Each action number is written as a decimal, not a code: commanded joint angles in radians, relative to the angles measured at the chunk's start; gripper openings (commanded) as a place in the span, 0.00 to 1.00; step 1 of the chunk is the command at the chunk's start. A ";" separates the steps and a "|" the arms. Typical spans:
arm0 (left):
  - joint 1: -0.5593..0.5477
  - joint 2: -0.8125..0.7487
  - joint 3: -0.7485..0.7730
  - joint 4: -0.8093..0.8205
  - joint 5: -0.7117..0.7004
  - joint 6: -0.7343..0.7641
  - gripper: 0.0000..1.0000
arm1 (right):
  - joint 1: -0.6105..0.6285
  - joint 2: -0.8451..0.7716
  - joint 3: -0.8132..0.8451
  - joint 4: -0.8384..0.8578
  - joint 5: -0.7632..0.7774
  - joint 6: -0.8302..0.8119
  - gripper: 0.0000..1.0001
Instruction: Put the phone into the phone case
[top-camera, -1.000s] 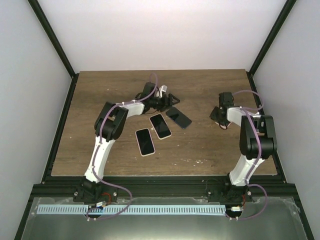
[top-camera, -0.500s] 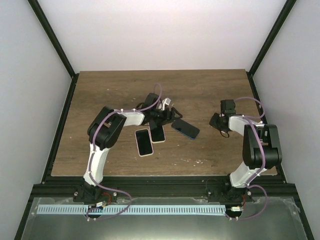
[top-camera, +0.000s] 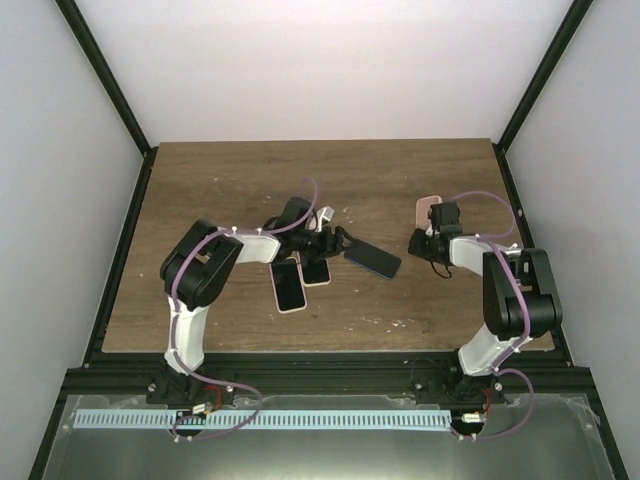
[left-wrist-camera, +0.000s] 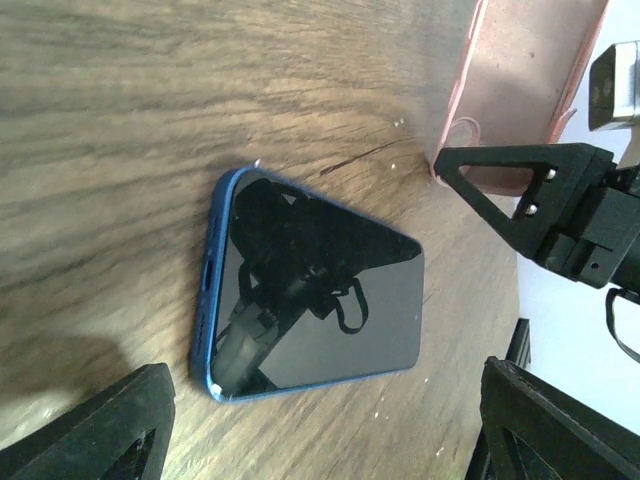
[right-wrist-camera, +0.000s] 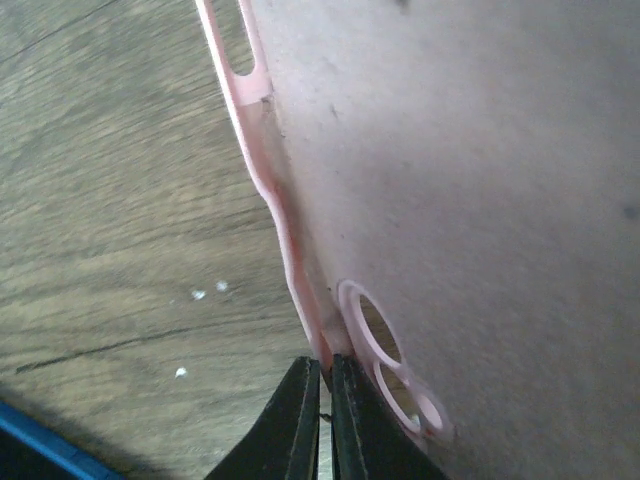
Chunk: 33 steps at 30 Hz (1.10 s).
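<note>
1. My left arm (top-camera: 215, 262) rises from its base, then bends right across the table (top-camera: 200, 180). It ends low, with the left gripper (top-camera: 345, 242) pointing right toward mid-table. My right arm (top-camera: 515, 285) folds at the elbow and reaches left, carrying the right gripper (right-wrist-camera: 322, 400) close to the wood.
2. The blue phone (left-wrist-camera: 310, 290) lies flat and screen up between the two grippers, just ahead of the left one. Two other phones (top-camera: 290, 288) lie side by side under the left forearm, one partly hidden by it. The pink phone case (right-wrist-camera: 480, 180) is tilted up on its edge beyond the blue phone, near it but apart.
3. The left jaws are spread wide and hold nothing; the blue phone sits ahead of their tips, untouched. The right jaws are pinched tight on the case's rim, right beside the camera cutout.
</note>
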 joint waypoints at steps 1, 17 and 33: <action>-0.003 -0.063 -0.057 -0.012 -0.055 0.018 0.85 | 0.061 -0.020 -0.078 -0.008 -0.120 -0.028 0.06; 0.037 -0.290 -0.180 -0.064 -0.087 0.022 0.85 | 0.190 -0.074 -0.211 0.128 -0.450 0.027 0.06; 0.052 -0.539 -0.252 -0.278 -0.173 0.127 0.86 | 0.297 -0.232 -0.222 -0.016 -0.158 0.194 0.04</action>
